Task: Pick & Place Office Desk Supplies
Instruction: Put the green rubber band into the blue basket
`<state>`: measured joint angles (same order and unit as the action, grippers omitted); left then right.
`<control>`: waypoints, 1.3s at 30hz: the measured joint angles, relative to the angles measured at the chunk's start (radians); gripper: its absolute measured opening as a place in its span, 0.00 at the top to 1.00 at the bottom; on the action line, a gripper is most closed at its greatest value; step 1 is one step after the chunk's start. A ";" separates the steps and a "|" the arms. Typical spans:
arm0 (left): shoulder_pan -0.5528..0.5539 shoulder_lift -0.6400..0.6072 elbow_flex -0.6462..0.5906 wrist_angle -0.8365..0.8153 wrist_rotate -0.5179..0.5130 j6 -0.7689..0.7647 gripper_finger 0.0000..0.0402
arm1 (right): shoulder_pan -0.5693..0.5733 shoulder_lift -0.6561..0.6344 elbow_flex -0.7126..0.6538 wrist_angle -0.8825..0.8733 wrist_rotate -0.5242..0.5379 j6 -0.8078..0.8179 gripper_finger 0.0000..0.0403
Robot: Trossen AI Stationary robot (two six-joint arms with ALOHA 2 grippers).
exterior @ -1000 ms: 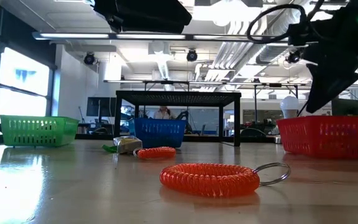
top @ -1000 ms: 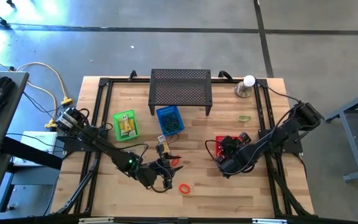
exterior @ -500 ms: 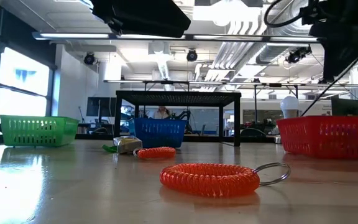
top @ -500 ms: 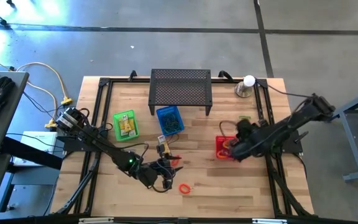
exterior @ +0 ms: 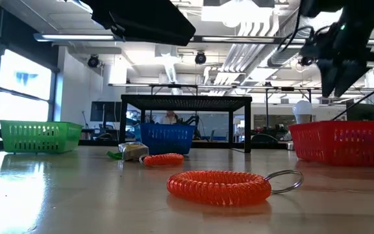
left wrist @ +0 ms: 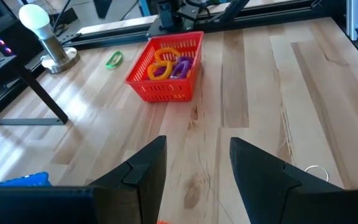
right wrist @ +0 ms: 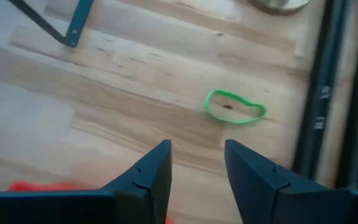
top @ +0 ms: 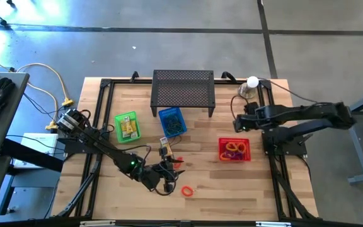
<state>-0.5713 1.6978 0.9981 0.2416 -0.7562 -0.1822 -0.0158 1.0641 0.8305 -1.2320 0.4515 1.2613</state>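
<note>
Meanwhile the green loop lay alone on the bare wood near the table's back right corner, just in front of the silver cup, and it had become the right arm's target. A second earlier the right gripper had hung over the red basket; half a second earlier it was lifting off the basket's back edge; now it stood behind the basket, close beside the loop, its fingers part open with nothing between them. That read as a drop finished and the next pick begun. The red basket held orange, purple and yellow loops.

Nothing changed on the left. The left gripper hung near the middle of the table, fingers apart and empty, just beside the orange coil. A second orange coil and a small packet lay around the middle. The green basket and blue basket sat toward the back, in front of the black stand.
</note>
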 joint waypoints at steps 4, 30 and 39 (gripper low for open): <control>0.000 0.000 0.000 -0.001 0.001 -0.002 0.57 | -0.112 0.038 -0.068 0.152 -0.007 -0.148 0.68; 0.000 0.000 0.000 -0.099 0.053 -0.036 0.57 | -0.512 0.418 -0.096 0.333 -0.216 -0.470 0.69; 0.000 0.000 0.000 -0.109 0.053 -0.059 0.57 | -0.556 0.466 -0.095 0.371 -0.253 -0.480 0.69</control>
<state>-0.5713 1.6978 0.9985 0.1322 -0.7036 -0.2409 -0.5720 1.5297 0.7353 -0.8607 0.1985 0.7811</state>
